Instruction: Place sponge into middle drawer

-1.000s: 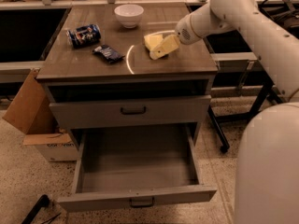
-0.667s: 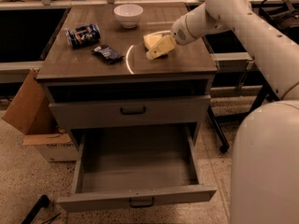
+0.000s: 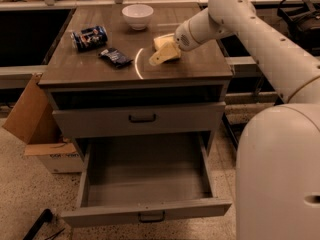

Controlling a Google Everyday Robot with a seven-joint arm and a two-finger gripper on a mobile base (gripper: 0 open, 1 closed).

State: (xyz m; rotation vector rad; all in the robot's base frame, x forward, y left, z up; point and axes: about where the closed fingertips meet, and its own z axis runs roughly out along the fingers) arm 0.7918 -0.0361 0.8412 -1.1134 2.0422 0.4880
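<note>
Sponge [image 3: 162, 55], pale yellow, at pincer [image 3: 170, 46] over cabinet [image 3: 200, 68]

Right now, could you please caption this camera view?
Gripper at the pale yellow foam sponge over the brown cabinet top, wide grey middle drawer open below.

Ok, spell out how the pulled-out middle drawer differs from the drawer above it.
The middle drawer is pulled out, its grey floor showing; the upper drawer is shut, only its face visible. The middle drawer's front panel is slim; the upper drawer's face is taller. Both are grey with a small dark handle at the centre. The gripper is up on the cabinet top at the sponge, over neither drawer.
</note>
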